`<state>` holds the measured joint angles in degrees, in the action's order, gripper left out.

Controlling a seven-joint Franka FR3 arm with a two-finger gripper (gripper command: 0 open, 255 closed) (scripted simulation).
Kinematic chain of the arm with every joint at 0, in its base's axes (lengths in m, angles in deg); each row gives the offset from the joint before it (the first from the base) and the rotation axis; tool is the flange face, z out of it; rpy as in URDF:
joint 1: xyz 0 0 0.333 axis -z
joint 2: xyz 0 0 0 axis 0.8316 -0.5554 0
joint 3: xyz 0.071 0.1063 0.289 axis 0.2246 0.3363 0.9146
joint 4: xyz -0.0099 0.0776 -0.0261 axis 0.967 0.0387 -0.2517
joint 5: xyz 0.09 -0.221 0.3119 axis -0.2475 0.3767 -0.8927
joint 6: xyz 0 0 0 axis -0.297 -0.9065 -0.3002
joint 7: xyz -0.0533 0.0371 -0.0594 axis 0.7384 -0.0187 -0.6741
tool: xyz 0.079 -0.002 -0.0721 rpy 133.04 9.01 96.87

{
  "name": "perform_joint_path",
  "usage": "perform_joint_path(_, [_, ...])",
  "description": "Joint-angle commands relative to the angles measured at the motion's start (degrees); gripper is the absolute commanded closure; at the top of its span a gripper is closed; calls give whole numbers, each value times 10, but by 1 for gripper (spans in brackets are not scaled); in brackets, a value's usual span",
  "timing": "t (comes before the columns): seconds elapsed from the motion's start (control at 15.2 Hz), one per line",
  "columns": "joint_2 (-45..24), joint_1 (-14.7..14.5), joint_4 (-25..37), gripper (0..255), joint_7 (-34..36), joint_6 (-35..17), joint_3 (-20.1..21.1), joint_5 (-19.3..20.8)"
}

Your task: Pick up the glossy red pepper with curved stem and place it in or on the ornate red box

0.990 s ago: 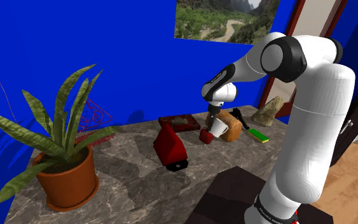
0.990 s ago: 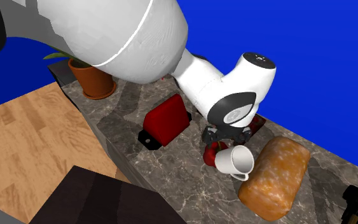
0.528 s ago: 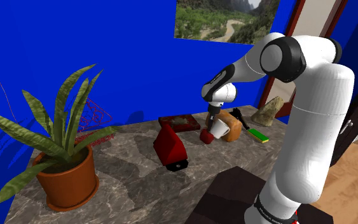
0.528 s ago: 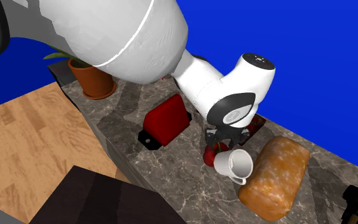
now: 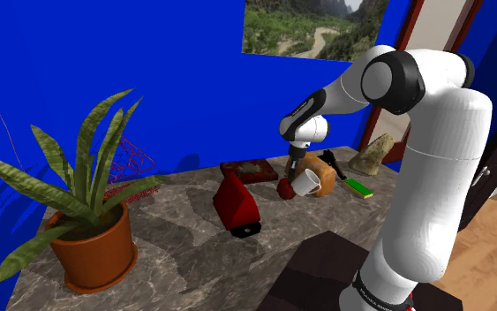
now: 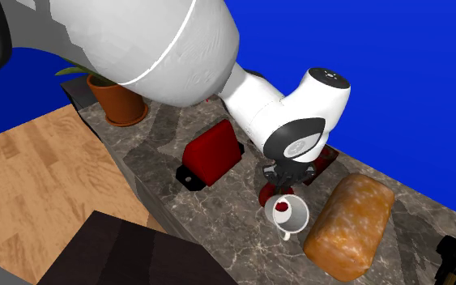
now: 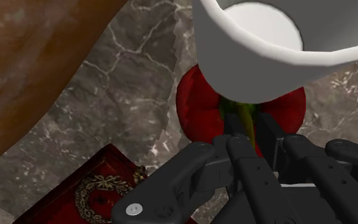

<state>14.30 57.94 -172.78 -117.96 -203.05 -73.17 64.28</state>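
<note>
Gripper [image 7: 246,137]: points down at the marble counter [image 5: 176,238]; its black fingers are drawn close, clasping the green stem of the red pepper [image 7: 196,108].
Change in gripper: sits about as high over the pepper as a second ago.
Red pepper: on the counter, in the same spot as before, touching the white mug [image 6: 287,214] and near the ornate red box [image 7: 91,194].
White mug: just beside the fingers; it has tipped and shifted, so its mouth now faces the second exterior camera.
Loaf [image 6: 349,223]: brown, beside the mug, unmoved.
Ornate red box: flat on the counter behind the pepper, unmoved.
Red wedge [image 5: 236,205]: apart from the pepper, toward the potted plant [image 5: 96,252].
</note>
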Motion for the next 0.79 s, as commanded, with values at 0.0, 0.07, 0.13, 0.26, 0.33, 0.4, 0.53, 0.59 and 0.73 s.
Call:
perform_joint_path(0.0, [-1, 0, 0, 255, 0, 0, 0, 0])
perform_joint_path(0.07, [6, -1, 2, 255, 5, 6, -2, 6])
perform_joint_path(0.13, [13, -3, 3, 255, 10, 13, -4, 13])
perform_joint_path(0.26, [26, -5, 7, 255, 19, 26, -7, 26])
perform_joint_path(0.33, [32, -6, 9, 255, 23, 33, -8, 32])
perform_joint_path(0.4, [39, -7, 11, 255, 28, 40, -10, 37])
perform_joint_path(0.53, [51, -9, 16, 255, 36, 54, -11, 49])
perform_joint_path(0.59, [57, -9, 18, 255, 40, 61, -12, 54])
perform_joint_path(0.73, [68, -11, 24, 255, 47, 76, -13, 64])
